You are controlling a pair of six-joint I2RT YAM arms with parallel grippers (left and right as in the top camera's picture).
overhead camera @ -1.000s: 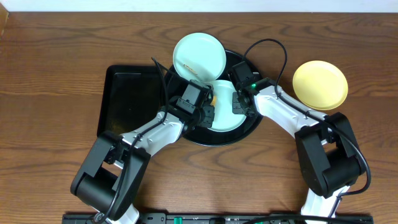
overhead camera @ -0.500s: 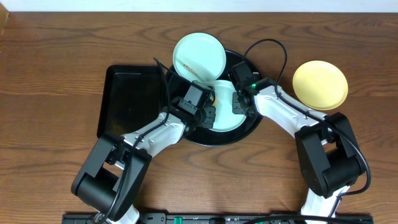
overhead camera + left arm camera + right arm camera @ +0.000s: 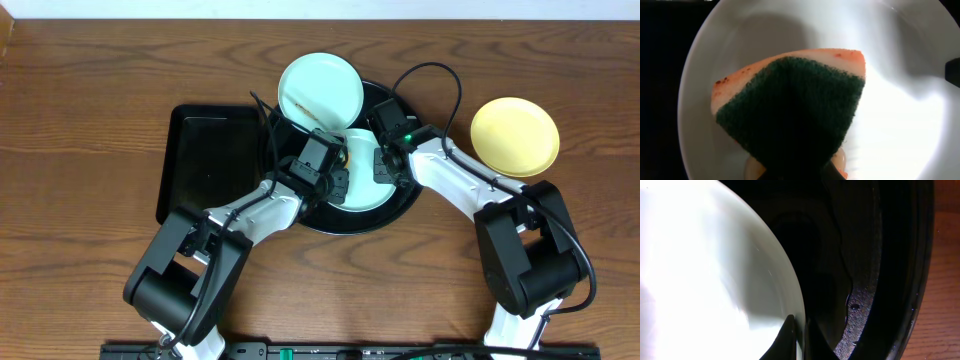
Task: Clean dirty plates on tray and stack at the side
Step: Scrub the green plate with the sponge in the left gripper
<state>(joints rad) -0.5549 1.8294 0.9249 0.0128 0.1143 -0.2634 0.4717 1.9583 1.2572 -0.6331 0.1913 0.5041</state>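
The left gripper (image 3: 336, 178) has edged slightly rightward.

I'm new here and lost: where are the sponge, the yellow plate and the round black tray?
sponge (image 3: 790, 105), left wrist view, green scrubbing face.
yellow plate (image 3: 514, 136), overhead view, its centre.
round black tray (image 3: 350, 223), overhead view, bare lower rim.

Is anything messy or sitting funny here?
Yes. The far mint plate does not lie flat in the round black tray. It rests over the tray's back rim, partly sticking out past it, and has a brown smear inside.
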